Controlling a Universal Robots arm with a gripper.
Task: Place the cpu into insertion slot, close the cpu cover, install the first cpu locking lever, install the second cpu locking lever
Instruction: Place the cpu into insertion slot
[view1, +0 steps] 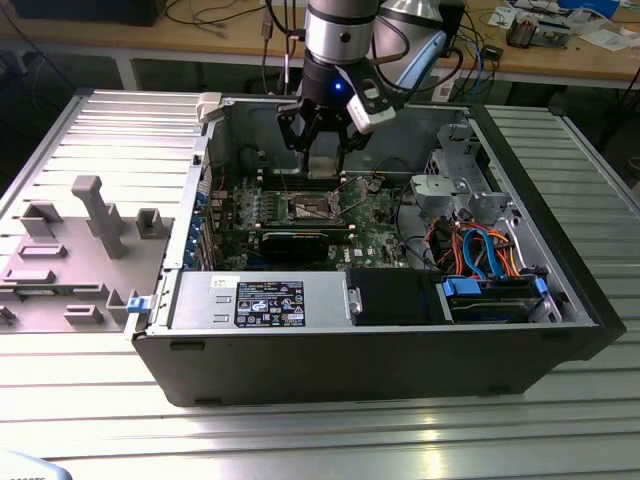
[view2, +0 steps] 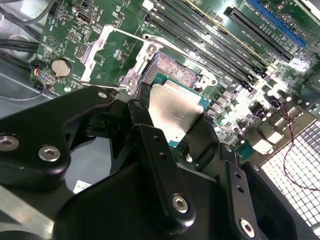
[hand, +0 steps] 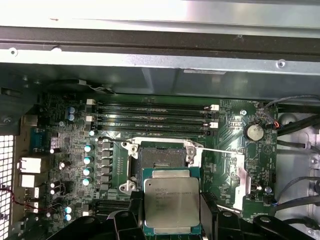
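End effector (view1: 322, 150) of a single arm reaches into an open computer case (view1: 350, 360) on the ribbed metal bench (view1: 300, 440), its black fingers (view2: 150, 145) pinching the cpu (hand: 172, 202) by two opposite edges, metal top toward the wrist cameras. In the exterior view it hangs at twelve o'clock of the insertion slot (view1: 315, 207), with the silver power-supply box (view1: 265, 300) at six. In both wrist views the cpu sits just beside the insertion slot's bare, dark centre — whether they touch cannot be told. The cpu cover (view2: 95, 50) lies open beside the insertion slot.
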